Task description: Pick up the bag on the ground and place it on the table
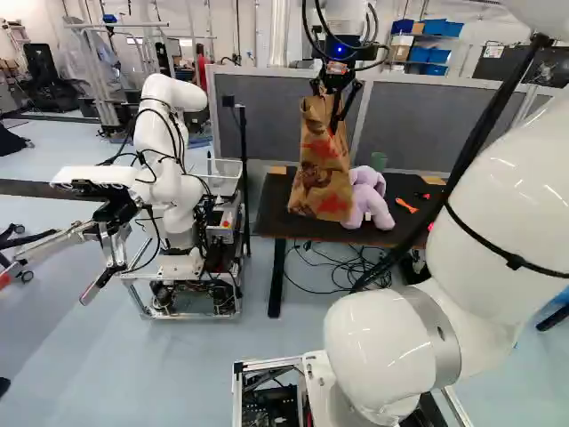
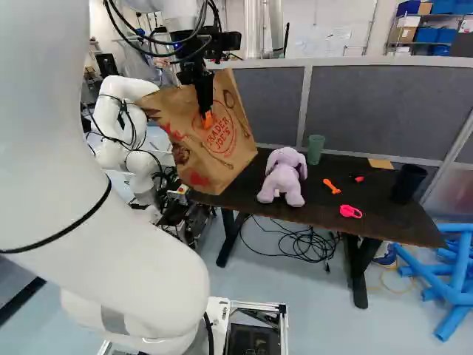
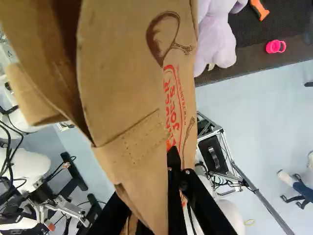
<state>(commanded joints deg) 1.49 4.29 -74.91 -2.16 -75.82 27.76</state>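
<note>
Hanging from the tool (image 1: pixel 334 125) in the left base view, the paper bag (image 1: pixel 320 173) runs its long axis down toward six o'clock, over the bench (image 1: pixel 276 203); the plush toy (image 1: pixel 367 197) sits just beside, at four.

In the right base view, the bag's foot overlaps the bench's near-left end, at seven from the tool; whether it touches, I can't tell. Lowering looks next, watching the plush at four.

In the wrist view, the fingers pinch the bag's paper, the bag filling twelve o'clock ahead.
</note>
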